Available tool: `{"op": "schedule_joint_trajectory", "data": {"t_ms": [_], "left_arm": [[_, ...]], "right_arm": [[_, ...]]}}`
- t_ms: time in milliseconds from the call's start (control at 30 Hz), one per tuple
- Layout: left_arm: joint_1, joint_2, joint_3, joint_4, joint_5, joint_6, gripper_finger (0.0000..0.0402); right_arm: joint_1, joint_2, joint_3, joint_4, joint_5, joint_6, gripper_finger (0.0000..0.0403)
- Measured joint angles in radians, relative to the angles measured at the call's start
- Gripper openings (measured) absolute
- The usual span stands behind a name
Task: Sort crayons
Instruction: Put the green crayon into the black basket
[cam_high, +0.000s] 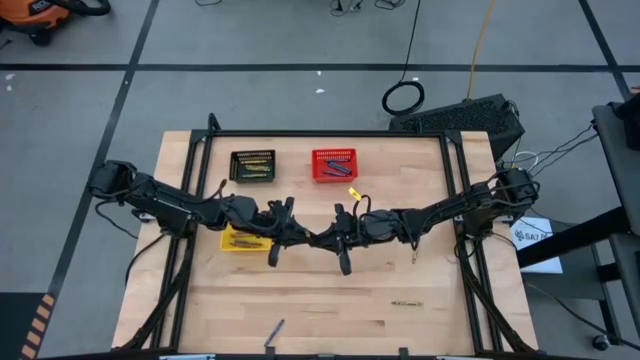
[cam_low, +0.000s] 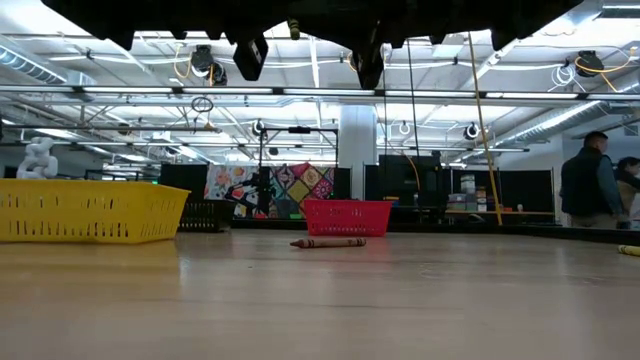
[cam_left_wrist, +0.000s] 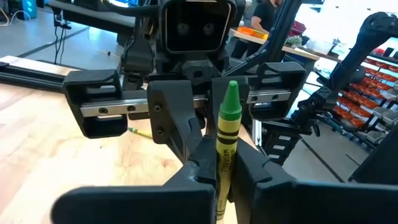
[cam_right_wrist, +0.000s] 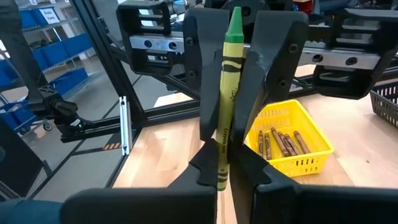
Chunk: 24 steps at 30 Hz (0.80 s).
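One yellow-green crayon (cam_left_wrist: 227, 124) stands about upright, tip up, high above the middle of the table. It also shows in the right wrist view (cam_right_wrist: 229, 81). My left gripper (cam_high: 303, 236) and my right gripper (cam_high: 332, 238) meet there nose to nose, both shut on it. In the high view the grippers hide the crayon. In the low view the grippers are at the top edge, far above the tabletop. My left gripper (cam_left_wrist: 225, 173) pinches the crayon's labelled lower half (cam_left_wrist: 224, 155) between its two fingers, coming level from the table's left, across the crayon. The crayon is clear of the table, tip up. My right gripper (cam_right_wrist: 222, 168) pinches the crayon near its blunt lower end (cam_right_wrist: 221, 163) between its two fingers, coming level from the table's right, across the crayon. The tip rises past my left gripper's fingers (cam_right_wrist: 208, 74).
A black basket (cam_high: 252, 165) and a red basket (cam_high: 333, 165) stand at the far side, and a yellow basket (cam_high: 243, 240) with brown crayons under my left arm. Loose crayons (cam_high: 353, 193) lie near the red basket, at the near right (cam_high: 406, 303) and by the near edge (cam_high: 274, 333).
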Motion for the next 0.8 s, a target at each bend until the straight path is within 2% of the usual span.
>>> {"op": "schedule_joint_trajectory", "data": {"t_ms": [333, 467, 800], "left_arm": [[0.001, -0.002, 0.002, -0.036, -0.001, 0.038, 0.0015], [0.004, -0.021, 0.002, -0.083, -0.002, 0.078, 0.0015], [0.122, -0.170, 0.001, -0.509, -0.002, 0.197, 0.0015]], "right_arm": [[0.000, 0.000, 0.000, -0.006, 0.011, -0.002, 0.0037], [0.001, 0.000, 0.000, -0.012, 0.056, 0.019, 0.0060], [0.002, 0.000, 0.000, -0.045, 0.056, 0.047, 0.0091]]}}
